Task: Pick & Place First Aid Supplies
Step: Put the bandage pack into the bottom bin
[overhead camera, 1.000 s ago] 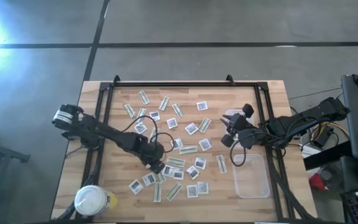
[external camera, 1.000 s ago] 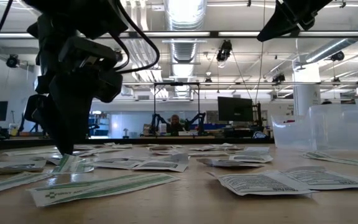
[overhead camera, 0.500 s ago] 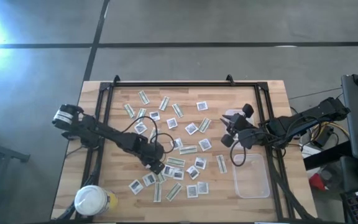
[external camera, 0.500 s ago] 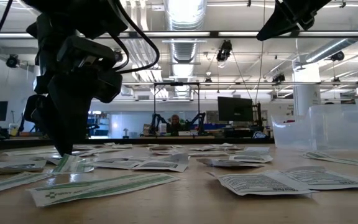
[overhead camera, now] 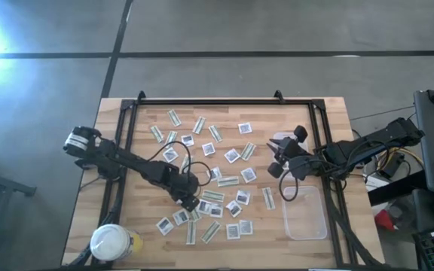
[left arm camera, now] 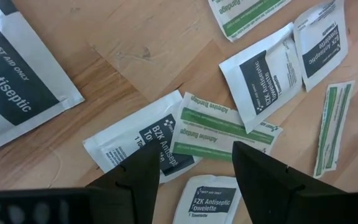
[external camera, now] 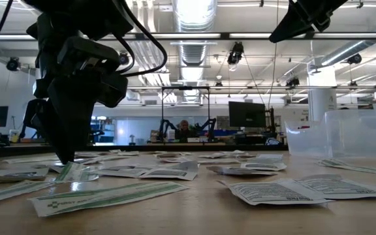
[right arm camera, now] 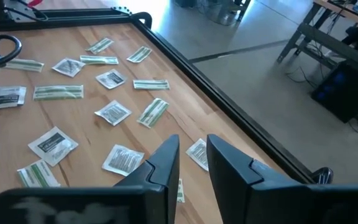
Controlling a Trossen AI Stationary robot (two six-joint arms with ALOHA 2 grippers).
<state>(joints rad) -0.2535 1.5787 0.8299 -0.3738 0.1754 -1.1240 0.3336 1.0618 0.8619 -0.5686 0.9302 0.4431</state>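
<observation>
Antiseptic towelette packets (overhead camera: 232, 156) and bandage strips (overhead camera: 227, 181) lie scattered across the worktop (overhead camera: 337, 113). Left gripper (left arm camera: 192, 163), fingers spread, hovers low over some, hiding them from above. Right gripper (overhead camera: 279, 159) is empty; its gap is narrow, state unclear.

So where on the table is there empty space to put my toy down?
Bare wood lies along the table's far edge beyond the packets, and on the left side, above the white-lidded jar. The middle is crowded with packets, and the clear tub fills the near right corner.
</observation>
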